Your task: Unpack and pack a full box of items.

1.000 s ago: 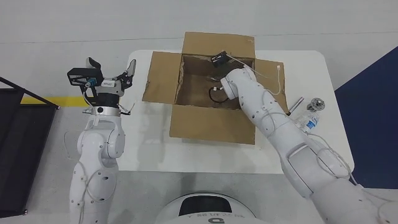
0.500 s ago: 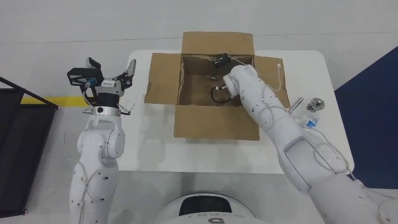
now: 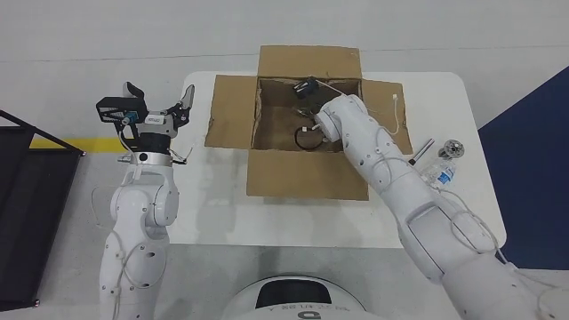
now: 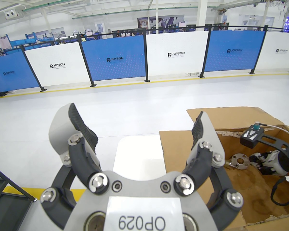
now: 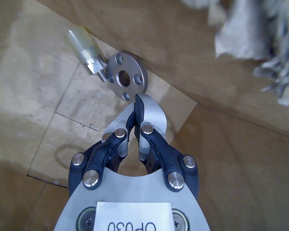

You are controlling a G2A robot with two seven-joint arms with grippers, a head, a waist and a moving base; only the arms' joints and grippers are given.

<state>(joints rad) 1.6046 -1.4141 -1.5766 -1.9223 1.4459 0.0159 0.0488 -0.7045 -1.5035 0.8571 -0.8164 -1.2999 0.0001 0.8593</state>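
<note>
I am holding my right pincer [image 5: 137,97] down inside the open cardboard box [image 3: 307,178], which is sitting on the white table [image 3: 267,222] with its flaps spread out. Its fingers are pressed together with nothing between the pads. The tips are sitting right at the rim of a round metal flange [image 5: 126,76]; I cannot tell whether they are touching it. The flange is lying on the box floor where the floor meets a wall, and a short threaded metal stud [image 5: 86,51] is lying just beside it.

I am holding my left pincer [image 3: 160,93] beyond the table's left edge, well apart from the box, with its fingers spread wide and gripping nothing.

To the right of the box, a metal rod [image 3: 423,149], a round metal part [image 3: 452,149] and a small bottle [image 3: 442,175] are lying on the table.
</note>
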